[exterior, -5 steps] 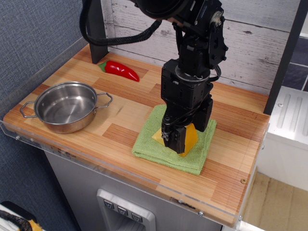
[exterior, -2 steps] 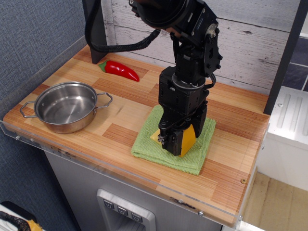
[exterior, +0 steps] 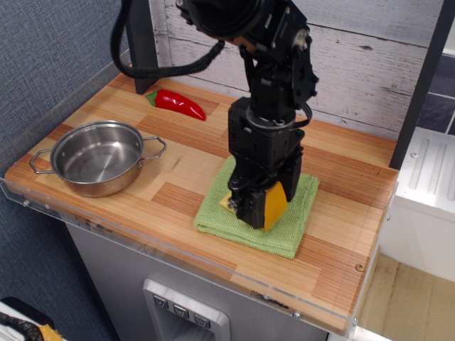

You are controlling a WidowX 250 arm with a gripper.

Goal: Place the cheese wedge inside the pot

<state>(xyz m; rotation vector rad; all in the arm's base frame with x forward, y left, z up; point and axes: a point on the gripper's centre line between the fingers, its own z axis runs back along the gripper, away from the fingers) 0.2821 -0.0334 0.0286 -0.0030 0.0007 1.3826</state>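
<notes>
The cheese wedge [exterior: 274, 203] shows its orange rind side and a bit of pale yellow face between the fingers of my black gripper [exterior: 254, 207]. The gripper is shut on it, just above a green cloth [exterior: 226, 217]. The shiny steel pot [exterior: 97, 157] with two wire loop handles stands empty at the left of the wooden counter, well apart from the gripper. Most of the cheese is hidden by the gripper.
A red pepper [exterior: 179, 104] lies at the back left near a dark post [exterior: 141, 42]. The wooden counter [exterior: 341, 234] has a clear plastic front edge. A white plank wall stands behind.
The arm has shifted a little to the left with the cheese wedge in its fingers. The pot and pepper have not moved.
</notes>
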